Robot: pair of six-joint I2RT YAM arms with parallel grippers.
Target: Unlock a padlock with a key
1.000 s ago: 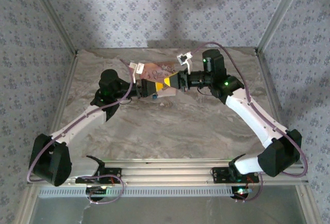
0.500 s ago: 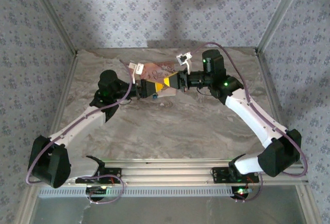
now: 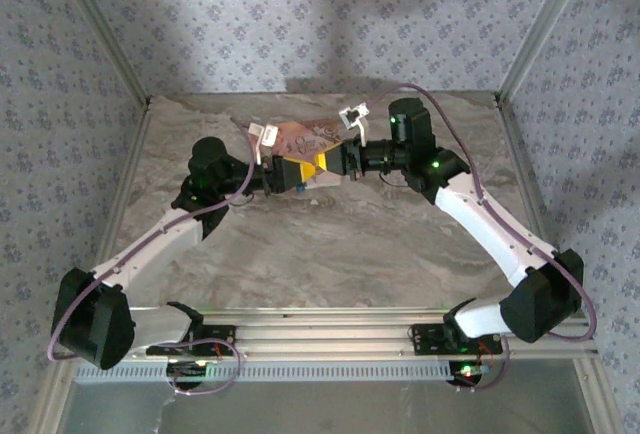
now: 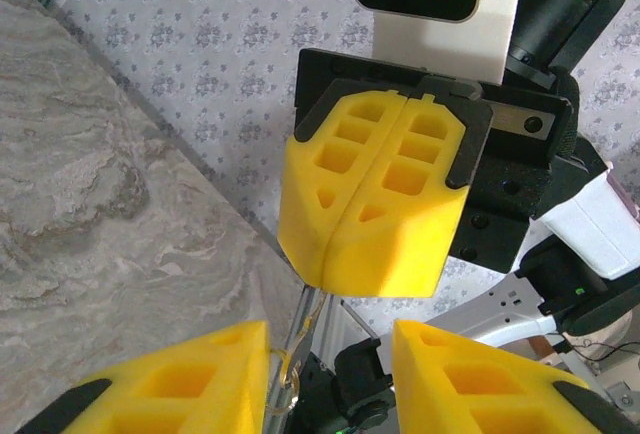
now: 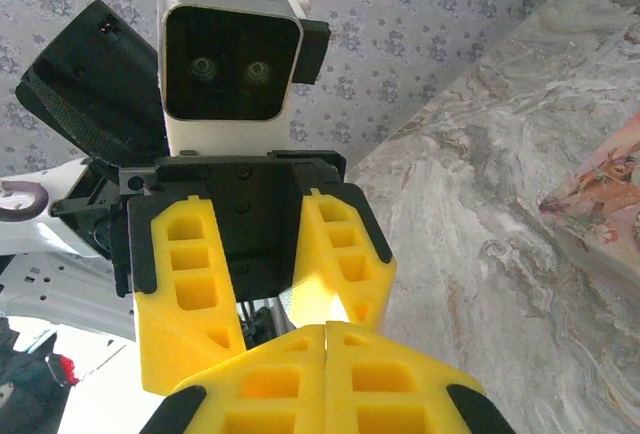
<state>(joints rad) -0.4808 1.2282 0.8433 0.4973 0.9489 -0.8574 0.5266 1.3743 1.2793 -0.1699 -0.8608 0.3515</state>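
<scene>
Fingers, left: the yellow fingers of the left gripper are standing a modest way apart, with a clear gap between them, and I can see nothing clamped there.
Fingers, right: the right gripper is pressing its yellow fingers flat together, seam to seam.
Meeting point: both grippers are hanging tip to tip above the far middle of the table, and the closed right tips are pointing at the gap of the left pair.
Padlock: the padlock is showing as a tiny blue speck just under the left tips in the top view. It is too small for me to tell whether anything is touching it.
Loop: a thin metal loop is showing low in the gap between the left fingers, and I cannot tell what it belongs to.
Pouch: the pink-orange printed pouch is lying flat just behind the grippers, near the far edge.
Table: the marbled grey-beige table is stretching bare from the grippers to the near edge.
Walls: pale blue-grey patterned walls are closing in the far side and both flanks.
Frame: aluminium posts are running up the corners.
Near edge: a ribbed metal rail is carrying both arm bases side by side.
Cables: purple cables are looping along each arm.
</scene>
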